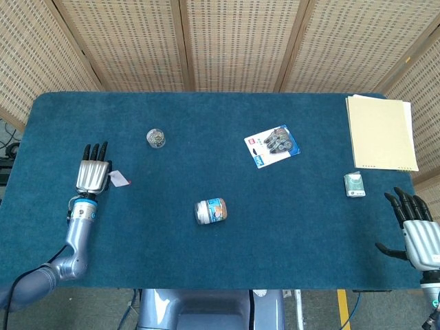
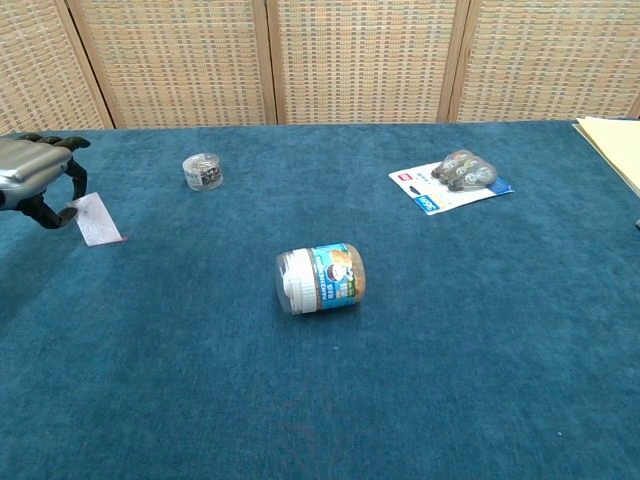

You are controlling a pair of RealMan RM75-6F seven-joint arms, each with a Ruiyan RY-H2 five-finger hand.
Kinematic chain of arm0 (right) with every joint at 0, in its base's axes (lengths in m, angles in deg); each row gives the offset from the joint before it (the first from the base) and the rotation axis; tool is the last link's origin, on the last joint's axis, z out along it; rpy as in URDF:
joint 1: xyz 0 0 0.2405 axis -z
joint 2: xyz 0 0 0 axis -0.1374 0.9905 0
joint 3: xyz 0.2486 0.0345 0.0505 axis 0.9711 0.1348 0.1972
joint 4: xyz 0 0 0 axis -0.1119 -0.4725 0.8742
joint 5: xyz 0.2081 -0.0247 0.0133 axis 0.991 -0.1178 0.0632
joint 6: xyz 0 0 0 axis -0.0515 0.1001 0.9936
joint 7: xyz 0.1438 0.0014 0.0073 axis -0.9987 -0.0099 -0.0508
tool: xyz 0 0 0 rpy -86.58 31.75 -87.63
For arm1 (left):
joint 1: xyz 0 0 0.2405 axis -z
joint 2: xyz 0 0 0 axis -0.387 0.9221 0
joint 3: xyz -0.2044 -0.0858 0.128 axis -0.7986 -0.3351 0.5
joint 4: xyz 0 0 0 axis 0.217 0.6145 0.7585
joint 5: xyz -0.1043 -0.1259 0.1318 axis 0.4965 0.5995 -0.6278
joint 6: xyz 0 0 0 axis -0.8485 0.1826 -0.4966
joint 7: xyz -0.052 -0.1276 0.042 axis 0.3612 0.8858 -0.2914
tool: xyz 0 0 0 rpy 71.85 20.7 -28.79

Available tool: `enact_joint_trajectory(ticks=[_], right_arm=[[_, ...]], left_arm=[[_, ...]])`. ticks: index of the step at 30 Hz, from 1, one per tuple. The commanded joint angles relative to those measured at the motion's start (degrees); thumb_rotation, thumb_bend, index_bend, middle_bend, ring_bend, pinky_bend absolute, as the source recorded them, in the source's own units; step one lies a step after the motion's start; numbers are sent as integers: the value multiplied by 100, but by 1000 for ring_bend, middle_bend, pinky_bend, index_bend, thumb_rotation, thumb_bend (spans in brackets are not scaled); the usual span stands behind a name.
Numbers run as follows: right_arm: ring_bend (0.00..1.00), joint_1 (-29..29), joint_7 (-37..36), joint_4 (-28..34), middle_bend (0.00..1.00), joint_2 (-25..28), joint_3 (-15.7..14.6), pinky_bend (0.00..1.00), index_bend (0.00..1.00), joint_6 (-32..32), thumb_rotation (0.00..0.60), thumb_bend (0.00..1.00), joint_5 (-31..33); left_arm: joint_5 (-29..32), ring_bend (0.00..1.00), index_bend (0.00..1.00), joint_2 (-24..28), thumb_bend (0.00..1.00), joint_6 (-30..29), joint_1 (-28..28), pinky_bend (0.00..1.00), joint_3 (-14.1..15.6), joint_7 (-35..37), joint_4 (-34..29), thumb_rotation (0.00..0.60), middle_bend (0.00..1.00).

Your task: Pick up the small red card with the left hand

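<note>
The small card shows its pale side, with only a thin red edge visible in the head view. It hangs off the right side of my left hand near the table's left edge. In the chest view the card is tilted just above the cloth. My left hand pinches its near corner between thumb and a finger. My right hand hovers at the front right corner, fingers spread, holding nothing. The chest view does not show it.
A jar lies on its side mid-table. A small round tin stands to the right of the left hand. A blister pack, a small green box and a cream folder lie to the right.
</note>
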Motion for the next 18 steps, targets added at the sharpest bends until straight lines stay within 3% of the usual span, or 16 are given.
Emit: enact_joint_trajectory(ticks=[1,12,18], right_arm=[[0,0,2,0,0,-1,-3,0,0,0,600,53,-6],[0,2,13,6,0,-5,-10,0,0,-4,600,53,-16],[0,1,-9,0,0,0,-3,0,0,3,600,53,3]], left_arm=[[-53,0,570,2,470,-108,21,0,-60,89,18,600,0],[-412,0,560,272,431,-677,-12,0,-153,334,-548,600,0],[-521,0,369,632,355,-950,-249,0,-5,253,-1412,600,0]])
